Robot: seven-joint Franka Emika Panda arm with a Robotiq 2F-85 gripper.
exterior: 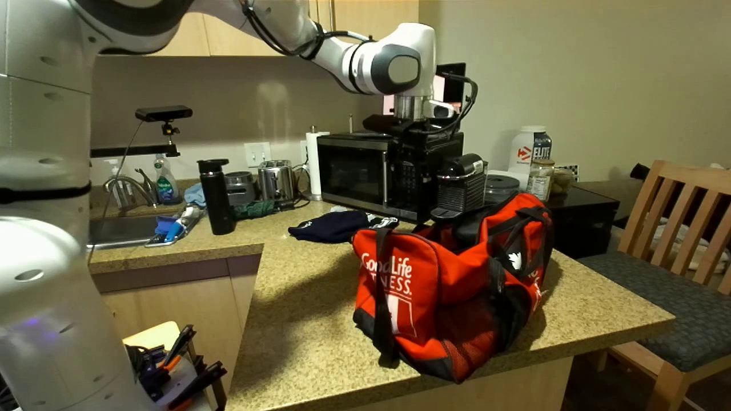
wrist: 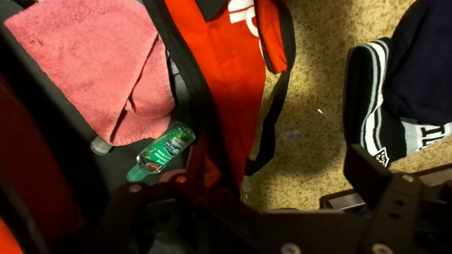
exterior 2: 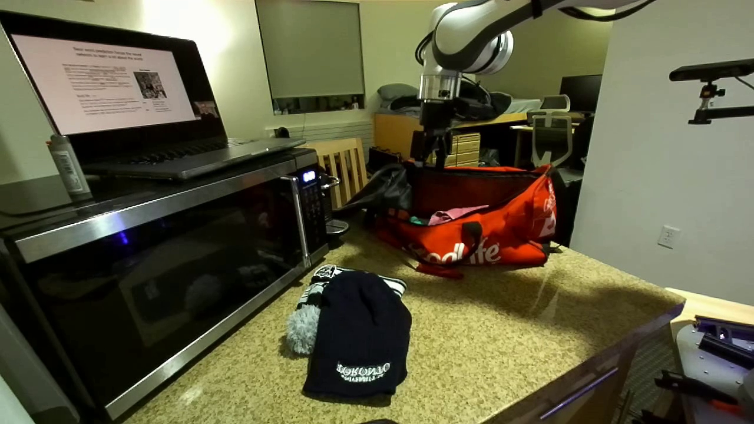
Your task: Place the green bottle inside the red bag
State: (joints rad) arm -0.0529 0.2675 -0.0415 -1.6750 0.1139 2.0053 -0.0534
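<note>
In an exterior view, left to right: an open laptop [exterior 2: 135, 100] stands on the microwave [exterior 2: 218, 253]. A grey pompom [exterior 2: 303, 330] lies against a navy knit hat [exterior 2: 360, 335] on the speckled counter [exterior 2: 483, 335]. The gripper [exterior 2: 430, 158] points down close to the red bag [exterior 2: 509, 227], its fingers [exterior 2: 419, 145] standing well apart. The bag sits open on the counter; whether the gripper is squarely over the opening cannot be confirmed from this angle.

Wrist view, left to right: a pink cloth [wrist: 95, 63] lies in the bag, a small grey cylinder [wrist: 100, 146] showing at its lower edge. The green bottle [wrist: 166, 150] rests on its side inside the bag, just beside the cloth, cap toward the lower left. Next comes the bag's red wall with white lettering and black trim, then striped black-and-white knitwear [wrist: 367, 106] lying on the counter.
</note>
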